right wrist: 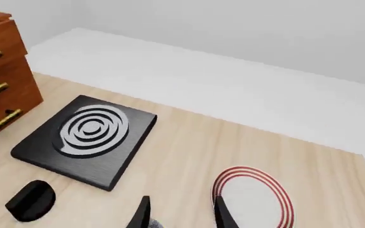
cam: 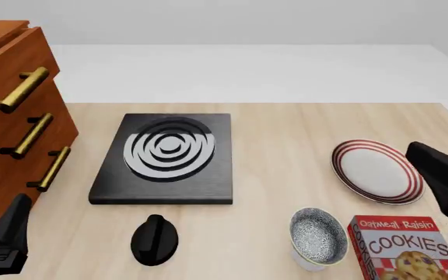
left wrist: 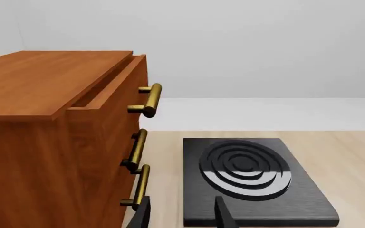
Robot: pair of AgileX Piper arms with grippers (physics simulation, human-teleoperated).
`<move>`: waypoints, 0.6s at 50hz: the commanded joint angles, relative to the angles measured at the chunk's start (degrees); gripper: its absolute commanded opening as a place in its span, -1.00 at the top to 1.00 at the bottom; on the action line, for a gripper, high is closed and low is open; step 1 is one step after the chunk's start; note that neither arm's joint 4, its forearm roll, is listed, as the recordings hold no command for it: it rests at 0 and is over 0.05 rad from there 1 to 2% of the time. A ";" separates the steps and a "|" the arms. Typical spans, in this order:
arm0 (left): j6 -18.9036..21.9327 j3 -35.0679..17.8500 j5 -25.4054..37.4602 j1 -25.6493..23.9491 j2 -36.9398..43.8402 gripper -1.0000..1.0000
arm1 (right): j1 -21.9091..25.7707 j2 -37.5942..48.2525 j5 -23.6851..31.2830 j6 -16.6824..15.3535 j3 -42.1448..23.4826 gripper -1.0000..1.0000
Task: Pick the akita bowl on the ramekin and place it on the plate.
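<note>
The akita bowl, dark and speckled inside with a pale rim, stands near the table's front edge, right of centre. The ramekin is hidden beneath it; I cannot tell it apart from the bowl's pale outside. The plate, white with red rings, lies just behind and to the right of the bowl. My right gripper hovers open and empty at the right edge, beside the plate. My left gripper is open and empty at the front left, next to the cabinet.
A black stove plate with silver rings lies mid-table, and a black knob sits in front of it. A wooden drawer cabinet with brass handles fills the left side. A red cookies box lies right of the bowl.
</note>
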 commanded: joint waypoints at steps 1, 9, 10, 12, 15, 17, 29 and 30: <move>0.00 0.00 0.00 0.00 0.01 -1.00 | 13.42 9.24 18.70 -2.10 -14.35 -1.00; 0.00 0.00 0.00 0.00 0.00 -1.00 | 17.70 13.75 21.20 -1.64 -14.73 -1.00; 0.00 0.00 0.00 0.00 -0.01 -1.00 | 18.17 14.28 21.44 -1.98 -14.79 -1.00; 0.00 0.00 0.00 0.02 0.00 -1.00 | 18.28 15.38 21.88 -3.20 -14.94 -1.00; 0.00 0.00 0.00 0.00 -0.01 -1.00 | 19.03 16.59 21.96 -3.16 -14.85 -1.00; -0.01 0.00 0.00 0.01 0.00 -1.00 | 19.05 17.17 21.71 -3.31 -14.49 -1.00; 0.00 0.00 0.00 0.00 -0.01 -1.00 | 21.12 17.97 21.68 -5.67 -9.32 -1.00; -0.01 0.00 0.00 0.01 0.01 -1.00 | 21.19 17.84 21.74 -5.65 -8.92 -1.00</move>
